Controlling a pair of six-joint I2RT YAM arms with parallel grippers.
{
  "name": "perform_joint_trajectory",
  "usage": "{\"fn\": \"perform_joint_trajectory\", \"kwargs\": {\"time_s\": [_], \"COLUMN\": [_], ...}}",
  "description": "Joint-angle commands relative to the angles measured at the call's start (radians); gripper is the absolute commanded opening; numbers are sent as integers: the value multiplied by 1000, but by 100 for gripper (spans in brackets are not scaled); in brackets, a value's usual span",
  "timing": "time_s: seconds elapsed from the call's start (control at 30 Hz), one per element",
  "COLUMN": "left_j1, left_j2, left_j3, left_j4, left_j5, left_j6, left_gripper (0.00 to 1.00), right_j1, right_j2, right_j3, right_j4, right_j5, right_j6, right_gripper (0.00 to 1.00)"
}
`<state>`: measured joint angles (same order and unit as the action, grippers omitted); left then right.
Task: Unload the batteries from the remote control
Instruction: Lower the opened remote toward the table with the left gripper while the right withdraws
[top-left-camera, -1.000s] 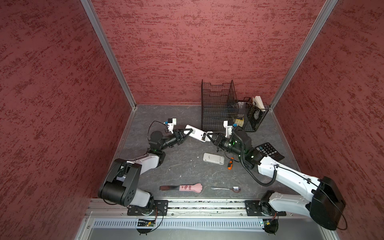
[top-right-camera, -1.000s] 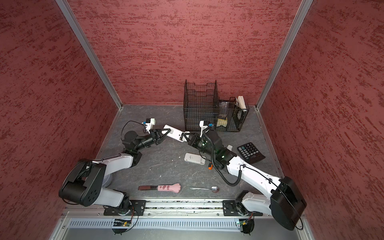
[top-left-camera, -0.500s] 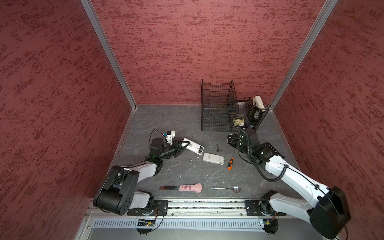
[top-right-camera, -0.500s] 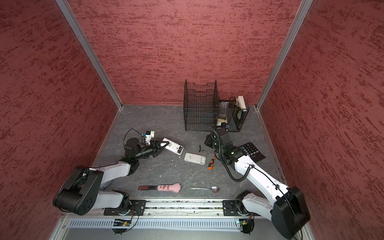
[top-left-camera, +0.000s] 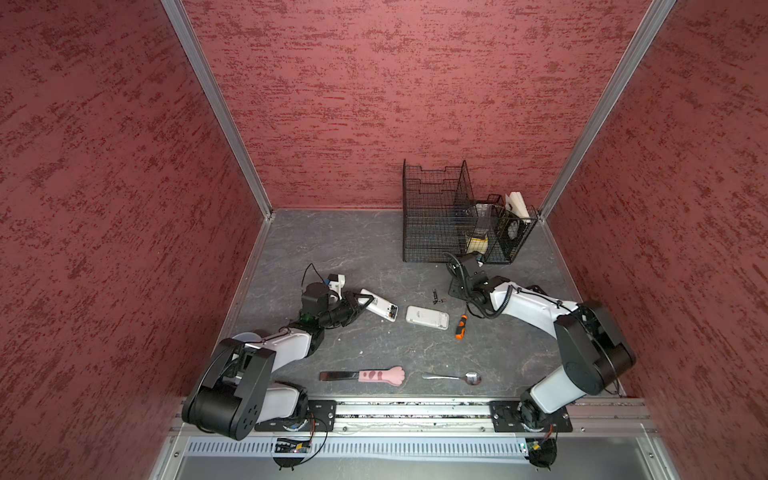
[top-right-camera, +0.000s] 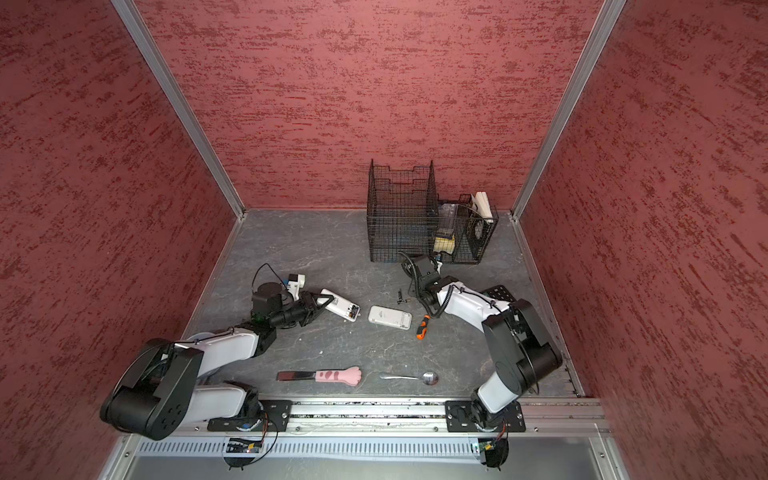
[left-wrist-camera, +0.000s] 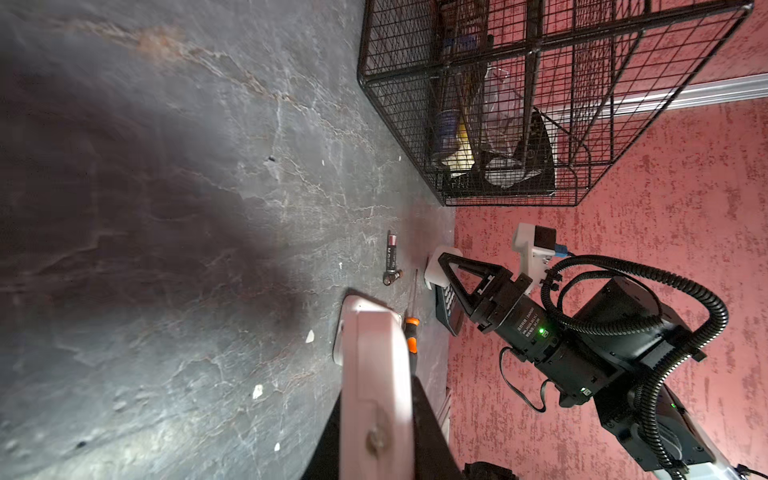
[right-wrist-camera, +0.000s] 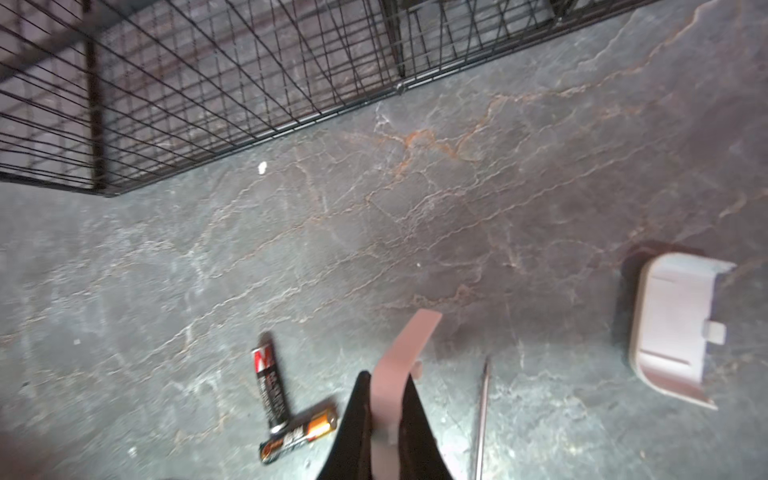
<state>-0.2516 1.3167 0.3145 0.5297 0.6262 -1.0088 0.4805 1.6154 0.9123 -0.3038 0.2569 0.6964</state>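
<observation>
Both top views, two remotes (top-left-camera: 427, 318), two batteries (top-left-camera: 435, 296), one screwdriver (top-left-camera: 459, 327), one spoon (top-left-camera: 453, 377)

I lower left gripper (top-left-camera: 362, 303) with white rectangular plastic remote control (top-left-camera: 382, 307) down-left, pull right gripper (right-wrist-camera: 386, 378) back right; two dark cylindrical batteries (top-left-camera: 435, 296) now lie loose.

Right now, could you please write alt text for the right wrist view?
The right hand pinches a thin pale plastic cover over a grey table. Two batteries lie touching beside it, a second white cover lies apart, and a black wire basket stands beyond.
</observation>
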Motion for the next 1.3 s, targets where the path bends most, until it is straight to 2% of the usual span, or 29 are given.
{"fn": "perform_joint_trajectory", "kwargs": {"time_s": [0.0, 0.13, 0.37, 0.7, 1.03, 1.27], "left_j1": [5, 6, 6, 6, -1, -2], "left_j2": [5, 8, 27, 78, 67, 90], "left_j3": [-8, -14, -26, -27, -20, -15], "left_j4": [-29, -43, -19, 6, -41, -41], "left_j5": [-20, -21, -16, -10, -35, -31], "left_j6": [58, 76, 82, 102, 144, 165], "left_gripper": [0, 0, 0, 0, 0, 0], "right_j1": [-5, -5, -5, -4, 3, 63], "right_j2": [48, 104, 166, 155, 37, -97], "right_j3": [51, 75, 121, 142, 100, 31], "right_j4": [-27, -26, -43, -61, -71, -93], "right_j5": [60, 68, 71, 65, 22, 23], "right_j6": [-31, -39, -49, -44, 2, 57], "right_gripper": [0, 0, 7, 34, 36, 37]}}
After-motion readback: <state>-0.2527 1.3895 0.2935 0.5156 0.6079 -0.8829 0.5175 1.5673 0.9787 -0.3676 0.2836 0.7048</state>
